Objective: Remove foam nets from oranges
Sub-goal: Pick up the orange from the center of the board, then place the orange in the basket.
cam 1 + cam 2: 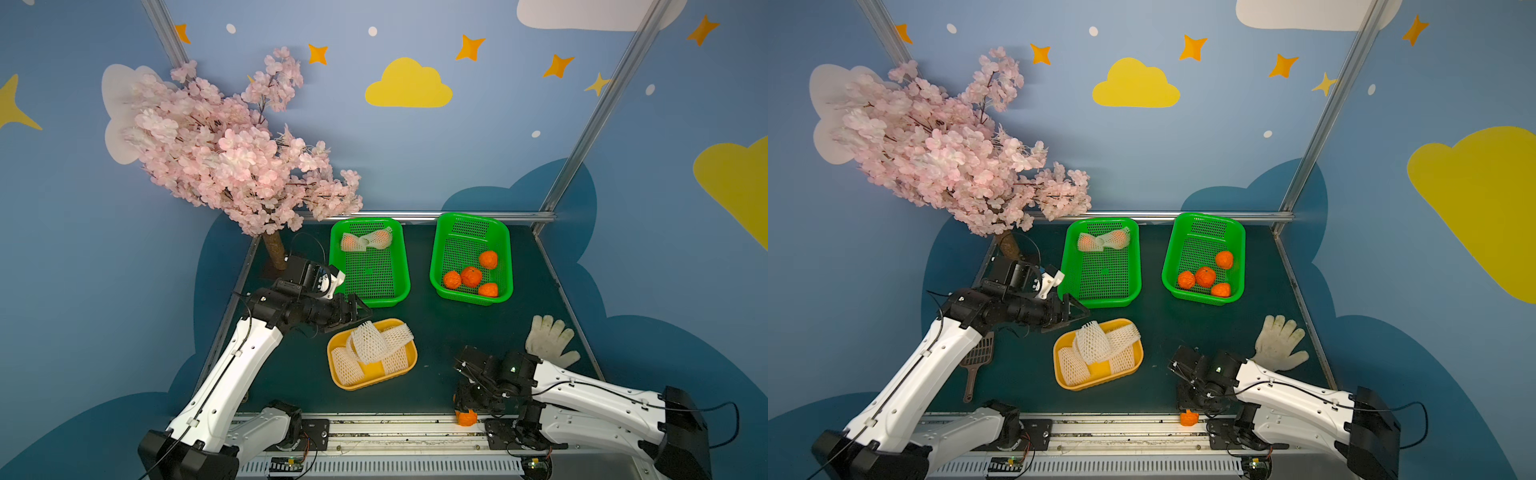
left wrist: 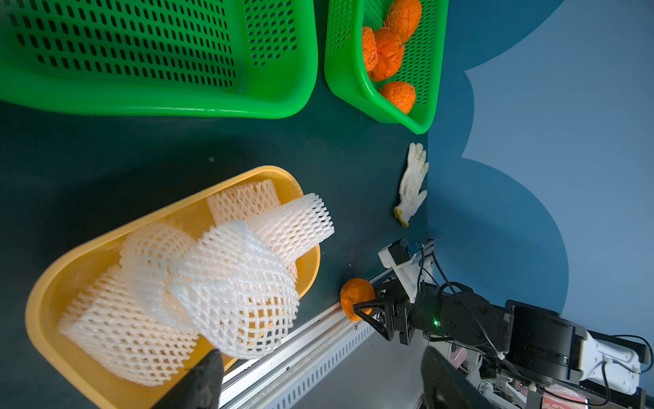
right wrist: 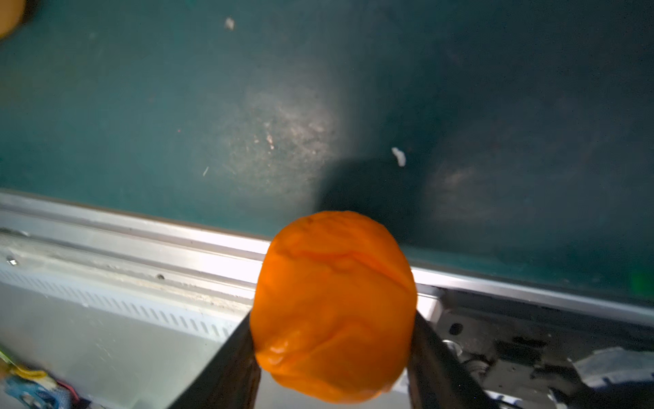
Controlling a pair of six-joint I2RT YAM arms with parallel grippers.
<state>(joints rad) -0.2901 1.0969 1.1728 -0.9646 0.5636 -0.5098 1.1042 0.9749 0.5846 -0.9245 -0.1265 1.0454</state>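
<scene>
Several empty white foam nets (image 1: 370, 345) lie piled in the yellow tray (image 1: 353, 386). My left gripper (image 1: 361, 309) hovers open at the tray's back left corner, nothing between its fingers (image 2: 205, 375). Two oranges still in nets (image 1: 365, 241) lie at the back of the left green basket (image 1: 374, 297). Several bare oranges (image 1: 471, 276) sit in the right green basket (image 1: 471, 299). My right gripper (image 3: 332, 340) is closing on a bare orange (image 3: 332, 301) over the table's front edge (image 1: 466, 417).
A white glove (image 1: 548, 340) lies on the mat behind the right arm. A pink blossom tree (image 1: 232, 158) overhangs the back left corner. A brown scoop (image 1: 980, 357) lies under the left arm. A metal rail (image 1: 395, 428) runs along the front.
</scene>
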